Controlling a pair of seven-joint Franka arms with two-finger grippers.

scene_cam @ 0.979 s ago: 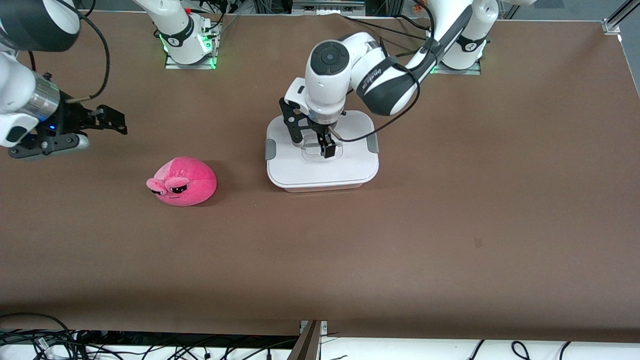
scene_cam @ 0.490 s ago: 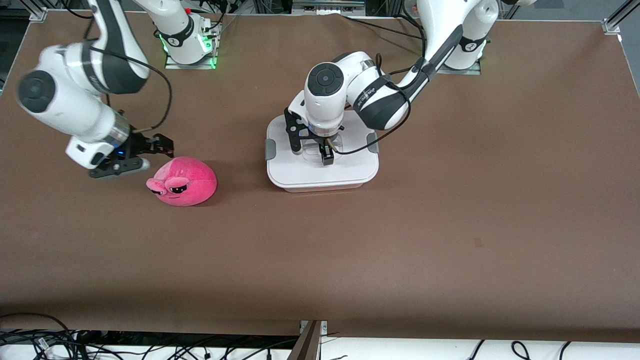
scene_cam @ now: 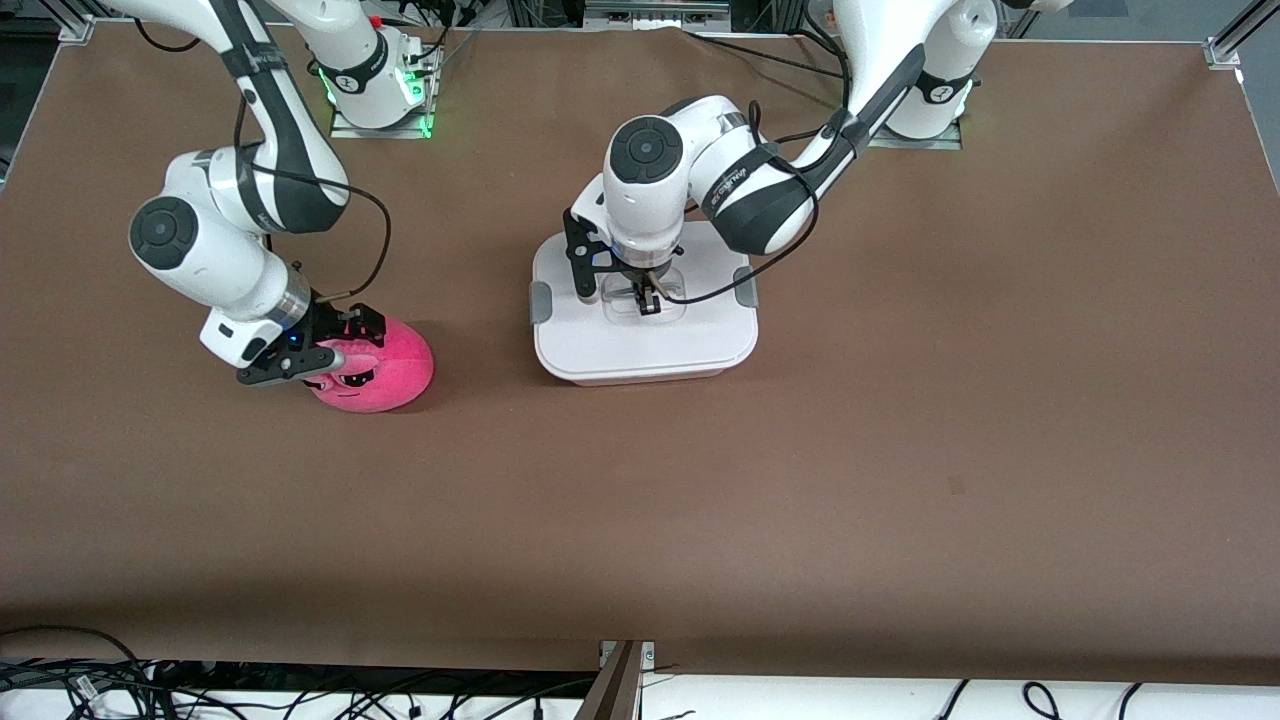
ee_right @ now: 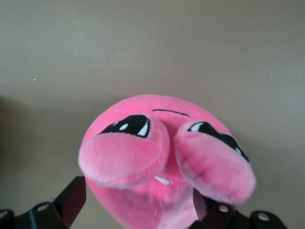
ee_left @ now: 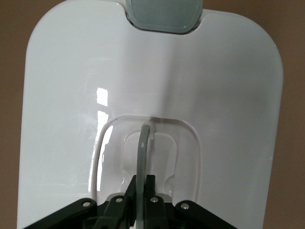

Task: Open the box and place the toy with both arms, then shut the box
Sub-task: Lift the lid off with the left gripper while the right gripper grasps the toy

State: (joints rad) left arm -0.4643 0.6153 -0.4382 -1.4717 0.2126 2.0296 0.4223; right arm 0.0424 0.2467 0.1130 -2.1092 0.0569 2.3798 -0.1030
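The box (scene_cam: 645,345) stands mid-table with its white lid (ee_left: 224,95) on and a grey clip (scene_cam: 540,300) at each end. My left gripper (scene_cam: 645,297) (ee_left: 143,186) is down in the lid's recessed centre, shut on the thin grey handle (ee_left: 144,148). The pink plush toy (scene_cam: 390,368) (ee_right: 162,152) lies on the table toward the right arm's end, facing the front camera. My right gripper (scene_cam: 335,340) (ee_right: 138,202) is down over the toy, open, with a finger (ee_right: 72,198) on either side of its body.
Brown table surface (scene_cam: 800,480) stretches wide around both things. The arm bases (scene_cam: 375,90) stand along the table's edge farthest from the front camera. Cables (scene_cam: 90,680) hang below the nearest edge.
The right arm swung in from its end of the table and came down around the toy. The left gripper's fingers closed on the lid's handle.
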